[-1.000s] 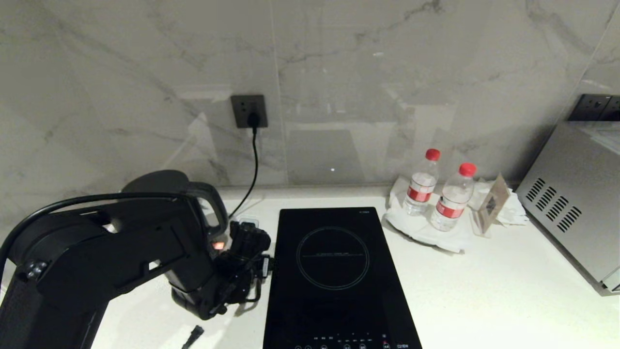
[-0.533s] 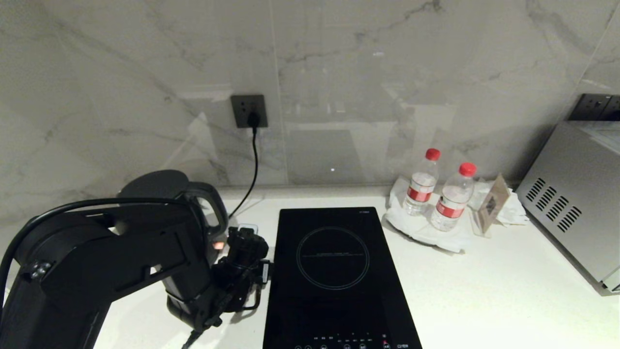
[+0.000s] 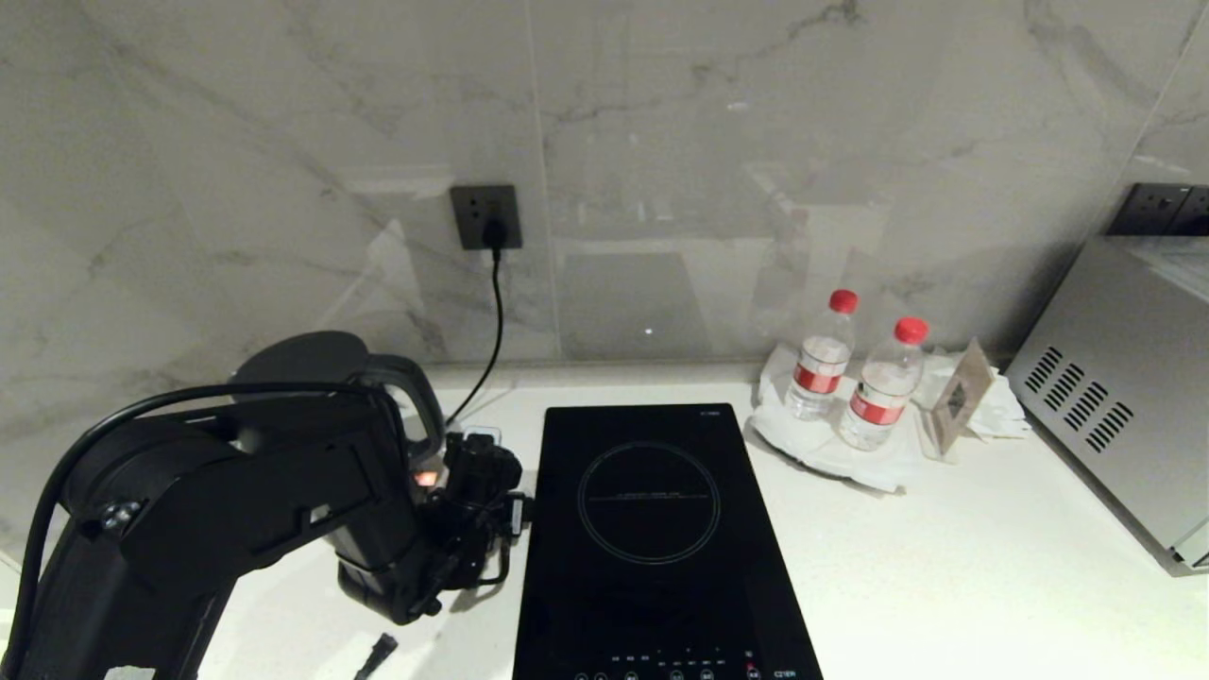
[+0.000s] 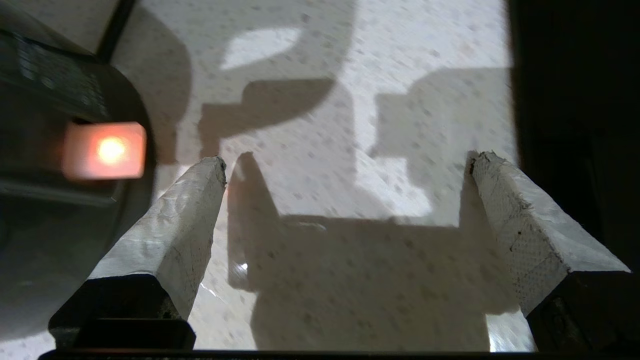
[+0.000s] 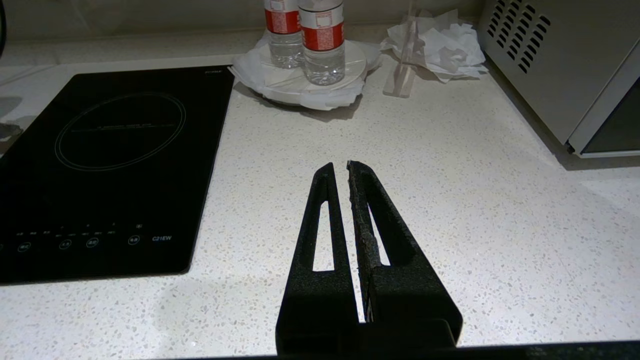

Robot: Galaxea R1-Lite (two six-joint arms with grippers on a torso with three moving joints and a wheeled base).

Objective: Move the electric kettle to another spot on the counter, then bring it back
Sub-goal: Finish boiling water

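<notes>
Change since earlier: hardly anything; left arm dipped a little half a second ago and is back near its place of one second ago, kettle and other things did not move.
Left gripper [image 4: 345, 165]: released, its two pale taped fingers [image 4: 175, 220] stand wide apart with only speckled worktop between them; it holds nothing.
Kettle: the tall glossy black cylindrical electric kettle [image 3: 312, 364] with loop handle stands on the white speckled stone counter [image 3: 945, 567], near the wall, partly hidden behind the left arm.
Key relation: kettle lies just beside the left gripper, on the outer side of one finger, not between the fingers; its glowing orange switch lamp [image 4: 105, 150] shows close to that fingertip. On the other side of the gripper is the black glass induction hob [image 3: 652, 529].
Long axis: kettle stands upright; loop handle [image 3: 416, 406] faces toward the gripper.
Nearer arm: left, clearly.
Right gripper [image 5: 340, 172]: clenched on nothing, parked above bare counter, well apart from the kettle.
Judgement: task seems at its first reach; gripper must shift sideways toward the handle before closing.
Others: two clear water bottles with red caps [image 3: 855, 373] far beyond the hob.
</notes>
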